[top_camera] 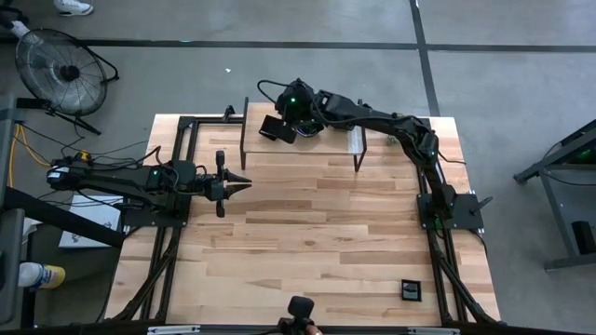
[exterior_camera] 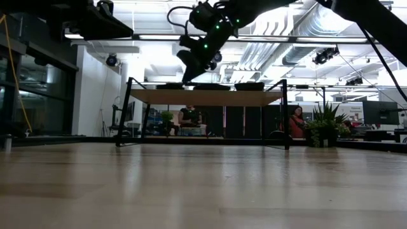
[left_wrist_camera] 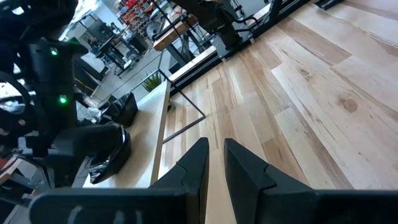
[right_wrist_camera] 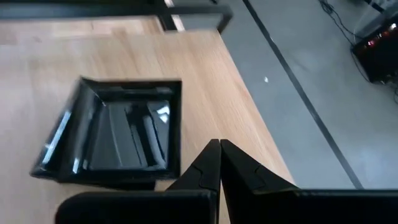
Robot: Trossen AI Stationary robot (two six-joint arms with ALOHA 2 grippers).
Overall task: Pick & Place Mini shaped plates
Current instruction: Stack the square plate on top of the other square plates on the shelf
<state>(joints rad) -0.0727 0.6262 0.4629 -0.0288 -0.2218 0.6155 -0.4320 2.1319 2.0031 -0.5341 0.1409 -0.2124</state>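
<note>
The right arm reaches across the far end of the pale wooden surface [top_camera: 317, 233], its end effector [top_camera: 276, 129] poised over the raised wooden shelf on black legs [top_camera: 345, 144] that stands along the far edge. Its two dark fingers are pressed together with nothing between them. Just beside those fingertips, on the shelf top, sits a glossy black square mini plate with sloped walls [right_wrist_camera: 115, 134]; the fingers are near its rim, but I cannot tell whether they touch it. From the level of the surface, a few more low black dishes [exterior_camera: 249, 85] line the top of the shelf, under the arm's wrist with its green lights.

The left arm is held well above the left side of the surface, its end effector [top_camera: 240, 185] pointing toward the middle. Its fingers [left_wrist_camera: 198, 165] stand slightly apart, a narrow gap between them, and hold nothing.

One more small black square plate [top_camera: 411, 291] rests alone near the right front corner of the surface, well apart from both arms.

Beyond the shelf, a person sits in the room behind, and a green potted plant [exterior_camera: 325, 124] stands off to the right.
</note>
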